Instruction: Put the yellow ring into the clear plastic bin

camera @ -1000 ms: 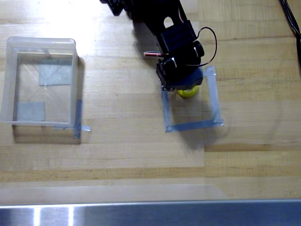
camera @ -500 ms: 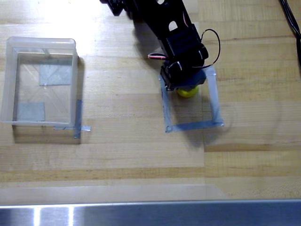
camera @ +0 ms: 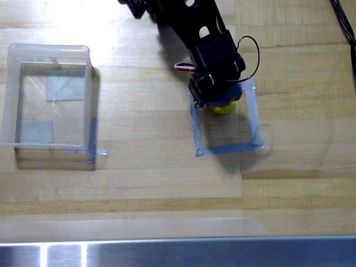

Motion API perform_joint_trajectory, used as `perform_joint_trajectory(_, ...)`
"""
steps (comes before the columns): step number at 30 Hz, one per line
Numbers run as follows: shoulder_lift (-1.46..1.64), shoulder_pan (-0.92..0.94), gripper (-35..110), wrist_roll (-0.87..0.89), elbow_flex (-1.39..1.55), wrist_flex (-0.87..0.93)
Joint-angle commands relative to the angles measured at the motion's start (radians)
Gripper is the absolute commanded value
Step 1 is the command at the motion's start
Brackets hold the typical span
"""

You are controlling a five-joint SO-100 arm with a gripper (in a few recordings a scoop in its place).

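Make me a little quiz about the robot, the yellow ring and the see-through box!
1. True or false: the yellow ring lies in the clear plastic bin.
2. On which side of the overhead view is the bin? A left, B right.
3. What grey outline surrounds the ring?

Key
1. False; it lies on the table, partly under the tool.
2. A.
3. The grey tape square.

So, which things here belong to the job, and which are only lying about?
Belong to the job:
- yellow ring, under the arm's tip, inside the tape square
- clear plastic bin, at the left, nothing inside
- gripper

Lying about:
- grey tape square
- black cable
- metal strip
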Motion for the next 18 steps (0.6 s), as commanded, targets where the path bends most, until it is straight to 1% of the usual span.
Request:
perform_joint_trajectory(1,0.035,-0.017,0,0.008,-0.018,0.021)
perform_joint_trajectory(7,0.060,-0.017,0,-0.002,-0.031,0.032)
perform_joint_trajectory(10,0.158,0.017,0,-0.026,-0.048,0.103)
perform_joint_trajectory(14,0.328,0.206,0,-0.179,-0.143,0.267)
perform_joint_trajectory(18,0.403,0.488,0,-0.354,-0.325,0.430)
